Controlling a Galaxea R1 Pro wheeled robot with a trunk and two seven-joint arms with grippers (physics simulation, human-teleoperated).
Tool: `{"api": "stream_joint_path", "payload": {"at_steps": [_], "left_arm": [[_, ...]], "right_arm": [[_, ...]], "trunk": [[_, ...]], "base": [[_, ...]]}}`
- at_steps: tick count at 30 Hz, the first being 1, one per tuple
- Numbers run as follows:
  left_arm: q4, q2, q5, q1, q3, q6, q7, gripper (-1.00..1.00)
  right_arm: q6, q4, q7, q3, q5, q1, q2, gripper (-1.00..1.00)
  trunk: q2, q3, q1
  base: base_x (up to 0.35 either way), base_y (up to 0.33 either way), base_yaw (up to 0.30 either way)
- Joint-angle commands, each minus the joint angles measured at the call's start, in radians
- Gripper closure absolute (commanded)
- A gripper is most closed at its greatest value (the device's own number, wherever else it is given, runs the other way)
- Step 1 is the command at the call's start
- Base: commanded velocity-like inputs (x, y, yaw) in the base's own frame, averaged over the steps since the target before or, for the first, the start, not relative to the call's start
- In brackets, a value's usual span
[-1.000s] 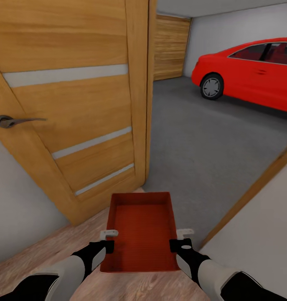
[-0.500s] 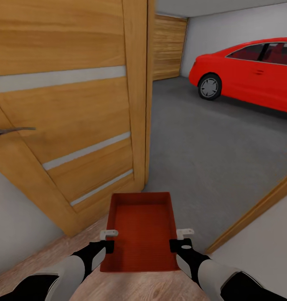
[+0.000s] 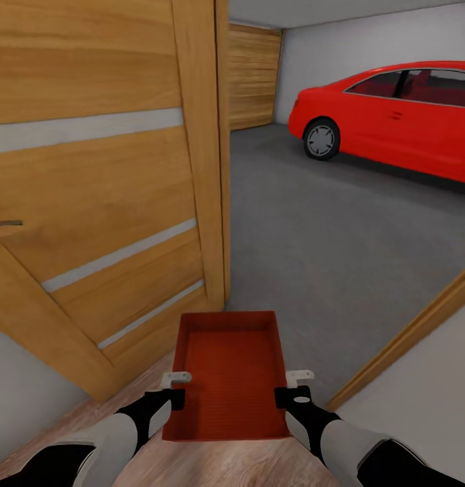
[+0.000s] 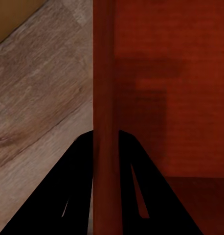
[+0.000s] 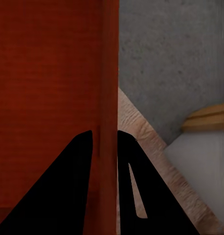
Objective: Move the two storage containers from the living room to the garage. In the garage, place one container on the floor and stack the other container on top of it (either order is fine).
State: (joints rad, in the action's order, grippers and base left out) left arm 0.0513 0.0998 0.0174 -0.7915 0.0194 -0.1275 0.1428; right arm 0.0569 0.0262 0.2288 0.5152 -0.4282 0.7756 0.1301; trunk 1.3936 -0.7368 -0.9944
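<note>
I carry one orange-red storage container [image 3: 227, 372] in front of me, held level above the threshold. My left gripper [image 3: 176, 385] is shut on its left wall [image 4: 103, 98], and my right gripper [image 3: 294, 384] is shut on its right wall [image 5: 109, 88]. In each wrist view the black fingers [image 4: 82, 161] [image 5: 82, 156] straddle the thin wall. Ahead lies the garage with its grey concrete floor [image 3: 327, 230] and white walls. Below the container the light wood planks [image 3: 212, 467] of the indoor flooring end at the doorway.
An orange-wood door [image 3: 103, 176] with pale slits stands open close on my left. A red car [image 3: 394, 122] is parked at the far right of the garage. A wooden door frame [image 3: 408, 331] and white wall flank my right side. A wooden garage door [image 3: 252, 74] stands at the back.
The whole view has shifted: the door and the car have slid left in the picture as the camera moved. The container stays in the same grip between both grippers.
</note>
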Motion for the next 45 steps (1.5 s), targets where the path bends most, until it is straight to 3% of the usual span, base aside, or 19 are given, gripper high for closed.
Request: {"api": "stream_joint_path", "payload": {"at_steps": [1, 18, 36, 45], "left_arm": [[0.005, -0.02, -0.011, 0.0, -0.03, 0.025, 0.009, 1.0], [0.005, -0.02, -0.011, 0.0, -0.03, 0.025, 0.009, 1.0], [0.005, -0.019, -0.011, 0.0, -0.032, 0.023, 0.008, 1.0], [0.005, -0.019, -0.011, 0.0, -0.032, 0.025, 0.009, 1.0]], "right_arm": [[0.005, -0.017, 0.003, -0.001, -0.023, 0.001, 0.0, 1.0], [0.006, -0.017, 0.003, -0.001, -0.023, 0.001, 0.0, 1.0], [0.007, -0.017, 0.001, -0.001, -0.023, 0.001, 0.0, 1.0], [0.007, -0.017, 0.003, -0.001, -0.023, 0.001, 0.001, 1.0]], "trunk": [[0.0, -0.001, 0.0], [0.0, -0.001, 0.0], [0.0, -0.001, 0.0], [0.0, -0.001, 0.0]], "base": [[0.0, 0.0, -0.242], [0.0, 0.0, -0.231], [0.147, 0.209, -0.02], [0.028, 0.032, -0.133]]}}
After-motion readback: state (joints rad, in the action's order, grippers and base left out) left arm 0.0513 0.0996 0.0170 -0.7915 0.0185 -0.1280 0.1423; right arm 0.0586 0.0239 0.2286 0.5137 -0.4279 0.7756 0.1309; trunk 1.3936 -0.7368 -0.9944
